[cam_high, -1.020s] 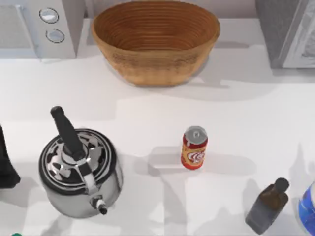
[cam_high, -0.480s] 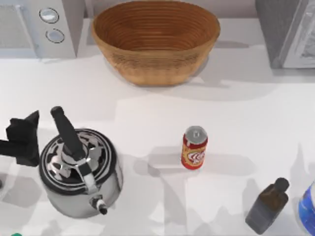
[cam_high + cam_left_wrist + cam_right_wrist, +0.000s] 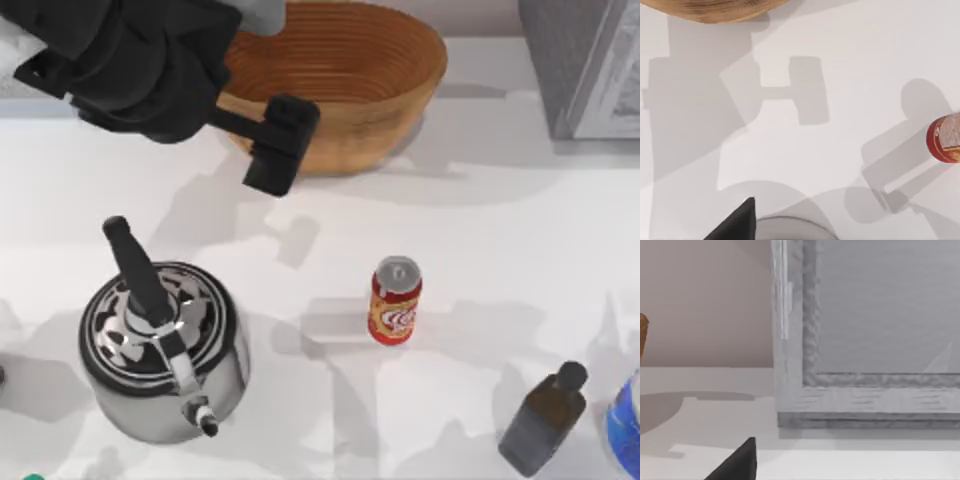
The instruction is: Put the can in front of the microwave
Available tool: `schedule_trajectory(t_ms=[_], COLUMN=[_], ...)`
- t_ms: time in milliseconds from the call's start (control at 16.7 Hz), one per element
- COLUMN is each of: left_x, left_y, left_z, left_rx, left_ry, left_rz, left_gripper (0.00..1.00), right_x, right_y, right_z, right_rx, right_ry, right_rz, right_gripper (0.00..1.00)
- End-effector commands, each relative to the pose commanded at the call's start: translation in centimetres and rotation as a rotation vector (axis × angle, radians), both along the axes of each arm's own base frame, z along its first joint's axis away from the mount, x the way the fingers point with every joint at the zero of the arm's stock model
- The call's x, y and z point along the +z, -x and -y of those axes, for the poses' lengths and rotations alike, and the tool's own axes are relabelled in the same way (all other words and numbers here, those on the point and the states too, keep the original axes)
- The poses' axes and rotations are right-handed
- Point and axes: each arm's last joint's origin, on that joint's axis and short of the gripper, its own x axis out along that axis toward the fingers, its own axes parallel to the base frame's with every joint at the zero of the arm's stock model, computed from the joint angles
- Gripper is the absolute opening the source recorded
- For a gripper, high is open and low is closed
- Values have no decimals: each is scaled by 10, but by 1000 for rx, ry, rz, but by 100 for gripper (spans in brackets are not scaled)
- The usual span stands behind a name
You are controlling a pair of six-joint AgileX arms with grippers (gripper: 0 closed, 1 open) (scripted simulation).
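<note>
**Left arm swings in over the back of the surface, can untouched**

Since half a second ago the left arm has jumped from beside the kettle (image 3: 160,350) at the left edge to high over the back left, covering the microwave corner. The left gripper (image 3: 280,145) hangs near the basket (image 3: 390,80) rim; whether its jaws are wide or narrow I cannot tell. The can (image 3: 396,301) stands upright mid-surface, same spot, well apart from the gripper, right of the kettle, near the dark bottle (image 3: 545,420). Judgement: approach under way, grasp not yet made. The right arm is parked, its wrist view facing the speckled-grey box (image 3: 865,340).
</note>
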Motion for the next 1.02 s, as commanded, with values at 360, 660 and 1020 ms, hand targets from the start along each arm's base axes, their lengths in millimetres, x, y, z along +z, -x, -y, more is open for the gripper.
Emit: schedule_trajectory(t_ms=[360,660,1020], left_x=[-54,-94,-100], left_y=[-46,-42,-43], left_z=[123,169,172], left_rx=[-195,-270,-273], left_ry=[-235,-374,-389], left_rz=[-258,-376,-393], left_gripper=[100,100,100], right_x=[0,0,0], right_y=[0,0,0], right_z=[0,0,0], right_rx=[0,0,0], right_ry=[0,0,0], right_rz=[0,0,0], right_gripper=[100,100,100])
